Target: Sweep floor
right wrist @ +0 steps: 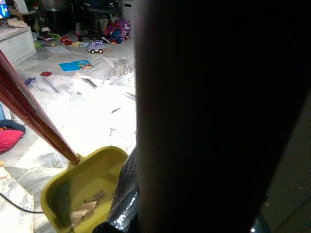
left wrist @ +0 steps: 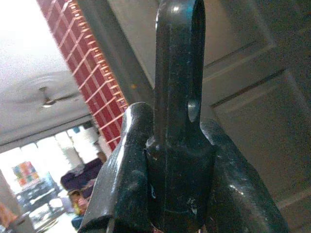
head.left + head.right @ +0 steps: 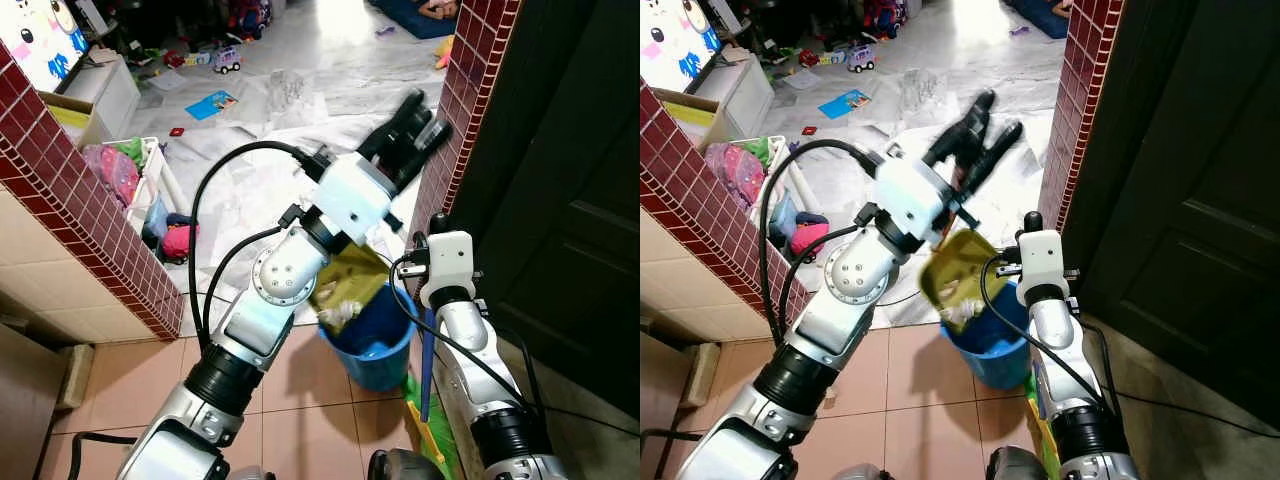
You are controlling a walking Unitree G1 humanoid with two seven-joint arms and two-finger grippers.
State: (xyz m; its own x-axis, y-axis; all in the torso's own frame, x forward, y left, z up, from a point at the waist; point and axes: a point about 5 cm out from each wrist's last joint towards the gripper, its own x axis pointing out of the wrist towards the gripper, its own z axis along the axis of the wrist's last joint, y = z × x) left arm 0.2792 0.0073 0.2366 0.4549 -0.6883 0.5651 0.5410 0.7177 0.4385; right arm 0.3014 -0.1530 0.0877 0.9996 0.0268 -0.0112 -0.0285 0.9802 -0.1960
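Landmark: round blue plastic bucket (image 3: 375, 345), sitting on the tan floor tiles (image 3: 130, 375) right at the doorway.
Far left of bucket: red brick-tiled wall (image 3: 75, 215), with a white basket of pink and green stuff (image 3: 125, 170) tucked behind it.
Beyond the bucket: pale marble floor (image 3: 330, 70) with a blue booklet (image 3: 211, 104), a toy car (image 3: 227, 61) and other toys scattered about.
Left gripper (image 3: 412, 130): raised above and past the bucket, fingers clamped tight round the red-brown dustpan handle (image 2: 177, 73), its black end seen up close in the left wrist view.
Dustpan: yellow-green plastic dustpan (image 3: 958, 270), tipped right over the bucket's left rim, pale scraps (image 1: 85, 206) sitting in the pan.
Right gripper: down just right of the bucket, but a dark bar blocks the right wrist view, so can't tell if the fingers are apart or together.
Beside right arm: blue stick (image 3: 427, 365) standing upright just right of the bucket, green thing (image 3: 435, 435) at its foot.
Far right of bucket: dark panelled door (image 3: 570, 190).
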